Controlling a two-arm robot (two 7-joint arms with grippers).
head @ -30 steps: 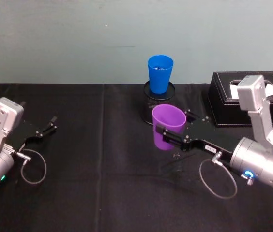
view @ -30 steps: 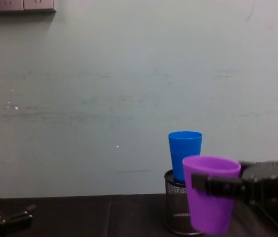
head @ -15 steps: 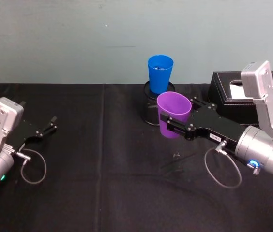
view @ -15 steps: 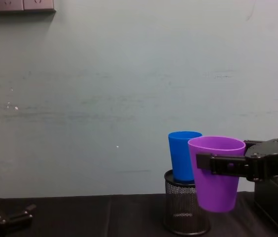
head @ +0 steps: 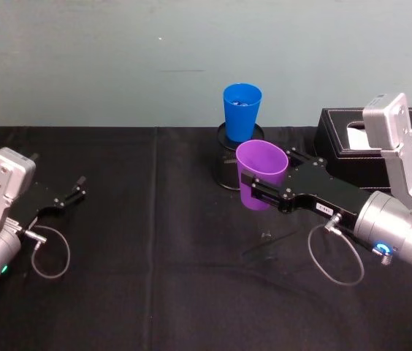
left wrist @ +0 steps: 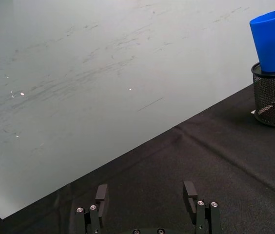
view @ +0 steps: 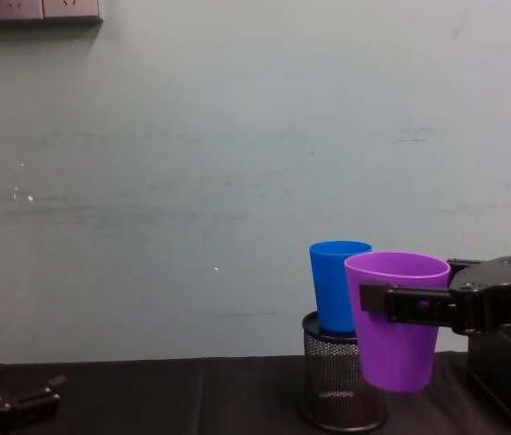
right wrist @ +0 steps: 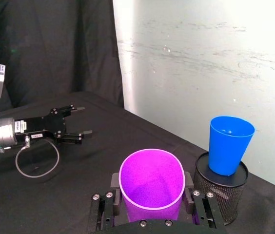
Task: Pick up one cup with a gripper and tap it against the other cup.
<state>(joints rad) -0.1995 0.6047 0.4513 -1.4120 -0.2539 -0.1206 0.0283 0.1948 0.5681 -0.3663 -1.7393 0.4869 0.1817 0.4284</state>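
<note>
No text can be read anywhere: a small white sticker (head: 325, 211) on the right gripper (head: 264, 178) and another sticker (right wrist: 20, 126) on the left arm (right wrist: 1, 135) are too small to make out.

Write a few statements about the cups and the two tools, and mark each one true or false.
1. The right tool holds the purple cup clear of the table. True.
2. The blue cup lies on its side on the table. False: it stands upright in the black mesh holder.
3. The left tool is open and holds nothing. True.
4. The purple cup is held mouth down. False: its mouth faces up.
</note>
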